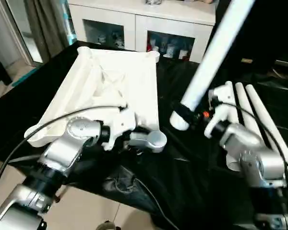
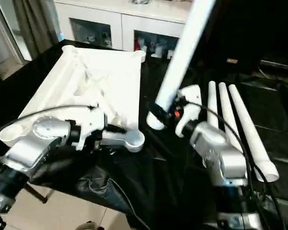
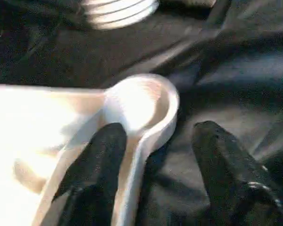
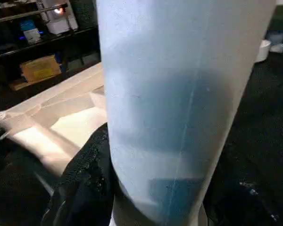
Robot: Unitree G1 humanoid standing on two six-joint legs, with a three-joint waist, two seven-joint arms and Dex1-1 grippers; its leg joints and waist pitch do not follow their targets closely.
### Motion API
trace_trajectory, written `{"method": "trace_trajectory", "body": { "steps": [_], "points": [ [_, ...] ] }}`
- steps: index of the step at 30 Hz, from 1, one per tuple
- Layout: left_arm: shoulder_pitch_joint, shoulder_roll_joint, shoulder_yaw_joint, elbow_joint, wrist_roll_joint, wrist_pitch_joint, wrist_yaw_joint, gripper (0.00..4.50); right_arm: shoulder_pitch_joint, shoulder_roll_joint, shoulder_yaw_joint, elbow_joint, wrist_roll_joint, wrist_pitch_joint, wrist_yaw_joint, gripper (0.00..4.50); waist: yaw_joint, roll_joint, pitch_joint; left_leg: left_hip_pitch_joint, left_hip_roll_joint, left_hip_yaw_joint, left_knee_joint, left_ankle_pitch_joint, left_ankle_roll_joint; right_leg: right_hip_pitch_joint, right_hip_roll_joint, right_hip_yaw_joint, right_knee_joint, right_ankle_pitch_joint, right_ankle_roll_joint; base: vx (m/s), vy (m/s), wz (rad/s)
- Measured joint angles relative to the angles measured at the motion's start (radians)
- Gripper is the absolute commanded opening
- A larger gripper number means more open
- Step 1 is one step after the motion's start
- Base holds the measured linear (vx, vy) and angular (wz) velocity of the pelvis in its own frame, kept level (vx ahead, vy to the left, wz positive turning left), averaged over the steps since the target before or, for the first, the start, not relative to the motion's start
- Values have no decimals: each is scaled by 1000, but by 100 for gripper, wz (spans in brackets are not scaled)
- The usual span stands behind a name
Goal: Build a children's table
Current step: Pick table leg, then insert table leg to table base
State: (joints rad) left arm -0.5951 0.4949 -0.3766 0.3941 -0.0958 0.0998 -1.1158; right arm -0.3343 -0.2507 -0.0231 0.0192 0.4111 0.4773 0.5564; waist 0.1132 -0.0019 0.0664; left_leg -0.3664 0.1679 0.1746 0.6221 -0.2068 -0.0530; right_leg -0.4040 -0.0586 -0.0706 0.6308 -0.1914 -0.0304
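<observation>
The white tabletop (image 1: 115, 76) lies underside up on the black-draped table, ribs showing. Its near right corner socket (image 3: 141, 101) sits between the fingers of my left gripper (image 3: 158, 132), which is open. One finger is over the inner side of the rim and the other is apart above the cloth. My right gripper (image 1: 185, 115) is shut on a white leg (image 1: 216, 52), close to its lower end. The leg tilts up and away to the right, its lower end hanging just right of that socket. Three more legs (image 2: 230, 115) lie side by side at the right.
A white cabinet (image 1: 139, 19) with glass doors stands behind the table. The black cloth (image 1: 182, 177) bunches in folds along the near edge, with floor below at the left. A black cable (image 1: 53, 122) loops over my left forearm.
</observation>
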Motion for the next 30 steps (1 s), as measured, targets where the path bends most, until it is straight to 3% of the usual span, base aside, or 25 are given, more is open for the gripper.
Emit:
{"method": "trace_trajectory", "body": {
  "steps": [3, 6, 10, 17, 27, 30],
  "points": [
    [-7, 18, 6, 27, 5, -11, -20, 229, 23, 1, 12, -19, -13, -7, 0, 192, -2, 11, -2, 0, 0, 0, 0, 0, 0, 0, 0, 0, 0, 0, 0, 0, 0, 0],
    [-9, 21, 6, 71, 14, -36, -27, 207, 33, -11, 11, -37, -13, -7, 1, 192, -2, 14, -2, 0, 0, 0, -1, 0, 0, 0, 0, 0, 0, 0, 0, 0, 0, 0],
    [-21, 15, 7, 137, 17, -59, -41, 175, 37, -31, 11, -54, -13, -7, 21, 192, -2, 14, -2, 1, 0, 0, -1, 0, 0, 0, 0, 0, 0, 0, 0, 0, 0, 0],
    [-116, -3, -4, 336, 88, -168, -47, 101, 28, -46, 16, -54, -15, -7, 41, 192, -2, 14, -2, 0, 0, 0, -1, 0, 0, 0, 0, 0, 0, 1, 0, 0, 0, 0],
    [-184, -26, -43, 485, 167, -253, -80, 24, 26, -61, 21, -57, -15, -7, 58, 192, -4, 16, -1, 0, 0, 0, -1, 0, 0, 0, 0, 0, 0, 1, -1, 0, 0, 0],
    [-191, -40, -39, 495, 166, -250, -94, 7, 27, -64, 21, -59, -14, -7, 58, 192, -12, 16, -1, 0, 0, 0, -1, 0, 0, 0, 0, 0, -1, 1, -1, 0, 0, 0]
  ]
}}
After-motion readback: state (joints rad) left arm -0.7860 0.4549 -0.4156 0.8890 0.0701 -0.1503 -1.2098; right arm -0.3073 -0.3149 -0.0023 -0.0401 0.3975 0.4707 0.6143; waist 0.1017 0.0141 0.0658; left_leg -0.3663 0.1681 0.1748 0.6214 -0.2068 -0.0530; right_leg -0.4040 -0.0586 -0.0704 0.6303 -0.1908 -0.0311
